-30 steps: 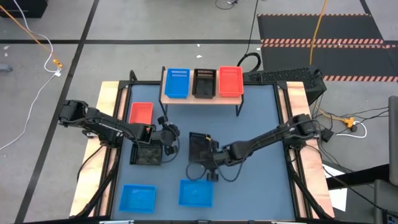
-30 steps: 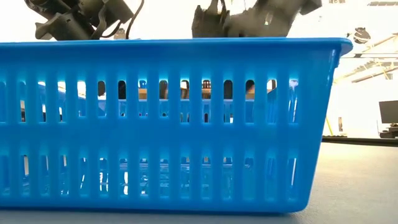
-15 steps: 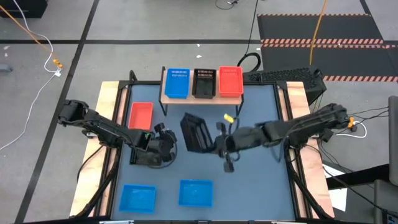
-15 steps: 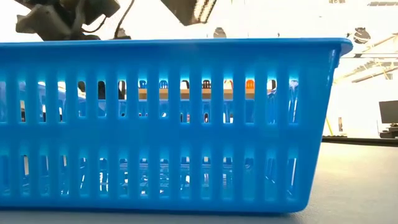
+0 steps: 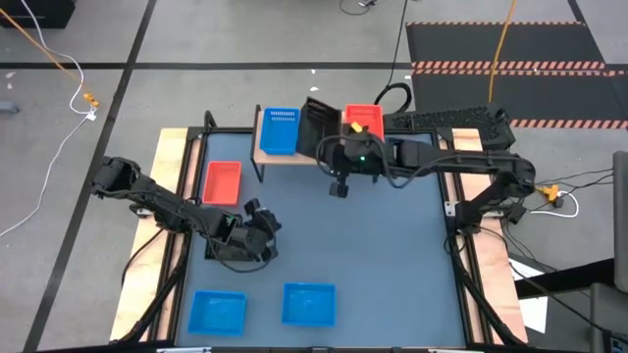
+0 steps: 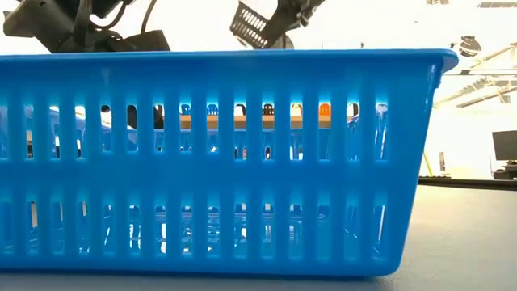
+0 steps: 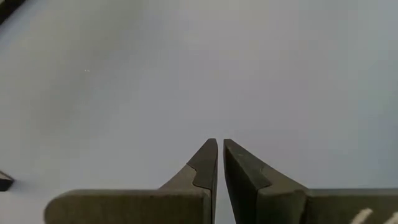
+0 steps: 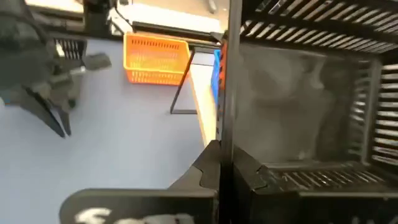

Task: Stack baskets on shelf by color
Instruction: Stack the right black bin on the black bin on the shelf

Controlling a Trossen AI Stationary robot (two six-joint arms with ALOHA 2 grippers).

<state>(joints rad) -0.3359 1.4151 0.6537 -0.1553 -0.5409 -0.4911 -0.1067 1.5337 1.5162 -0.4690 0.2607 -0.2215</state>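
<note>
Nearest the low camera, a blue basket (image 6: 218,162) fills almost the whole view and blocks most of the table behind it. A second blue basket (image 5: 217,312) lies beside it at the table's near edge. Farther in, the left gripper (image 5: 257,235) waits low over the table, its fingers (image 7: 205,168) pressed together on nothing, with another black basket (image 5: 224,245) under that arm, only partly visible. A red basket (image 5: 222,181) lies near the left edge. Farthest, the right gripper (image 8: 225,165) is clamped on the wall of a black basket (image 5: 318,122), held tilted above the shelf (image 5: 319,154), between the shelved blue basket (image 5: 280,129) and the shelved red basket (image 5: 365,126). To nest it well (my judgement), level it first, then lower straight into the middle slot. Whatever already sits in that slot is hidden beneath the held basket.
</note>
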